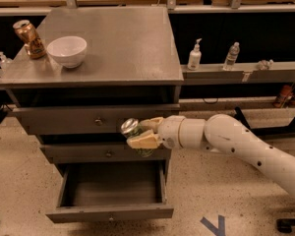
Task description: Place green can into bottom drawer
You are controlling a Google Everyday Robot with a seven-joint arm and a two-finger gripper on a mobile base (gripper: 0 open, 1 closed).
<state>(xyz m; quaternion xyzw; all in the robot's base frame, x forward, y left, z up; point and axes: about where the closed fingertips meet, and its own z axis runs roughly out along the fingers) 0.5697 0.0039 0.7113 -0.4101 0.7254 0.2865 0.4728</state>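
Note:
My gripper (143,133) is shut on the green can (133,134), whose silver end faces up and left. It holds the can tilted in front of the middle drawer, above the right part of the open bottom drawer (110,195). The bottom drawer is pulled out and its inside looks bare. My white arm (236,144) reaches in from the right.
On the grey cabinet top (123,43) stand a white bowl (67,50) and an orange-copper can (30,39) at the left. The top drawer (93,119) and middle drawer (105,152) are closed. Bottles (194,55) stand on a shelf at the right.

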